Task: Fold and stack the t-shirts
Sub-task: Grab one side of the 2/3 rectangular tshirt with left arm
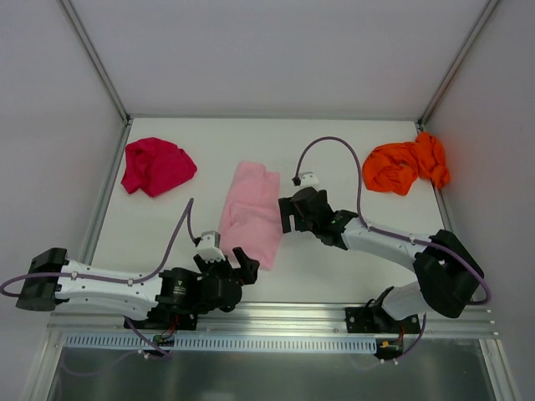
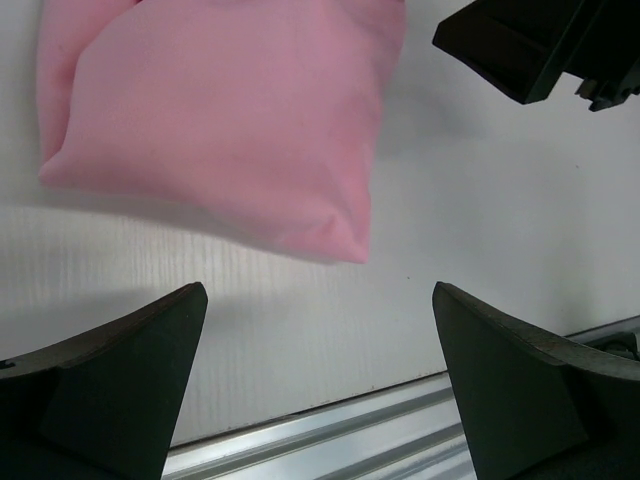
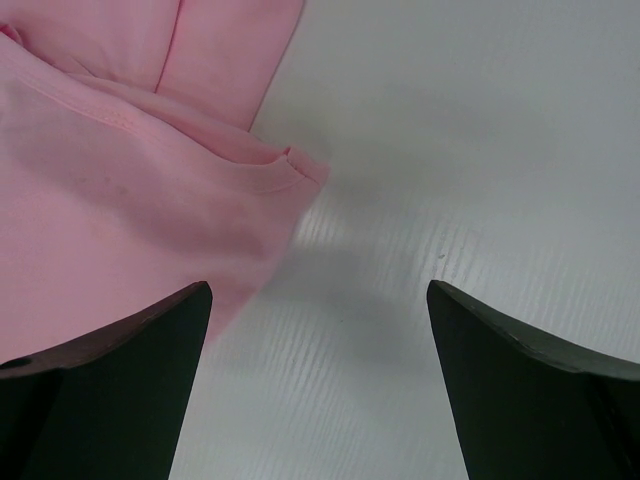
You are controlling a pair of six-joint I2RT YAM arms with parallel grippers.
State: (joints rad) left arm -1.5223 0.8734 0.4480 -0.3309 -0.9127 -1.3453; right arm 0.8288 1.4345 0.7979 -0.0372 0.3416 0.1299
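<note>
**Robotics lab test cell**

Boxed in by plain white wall panels [image 1: 276, 50] set in aluminium framing [image 1: 94, 58]. Furnished only with a white table [image 1: 326, 267], a metal mounting rail [image 1: 284, 317], and a bolted-down left arm [image 1: 109, 284] and right arm [image 1: 393, 242] trailing purple cable [image 1: 333, 139].

Top external looked down from above and behind the arm bases, far enough back to take in the whole table [image 1: 351, 251]. Left wrist sat low and close, facing past the left fingers [image 2: 110, 390] at the pink t-shirt [image 2: 220, 120] near corner. Right wrist was closer still, facing down between the right fingers [image 3: 100, 390] at its hemmed edge. All three views shared that shirt.
</note>
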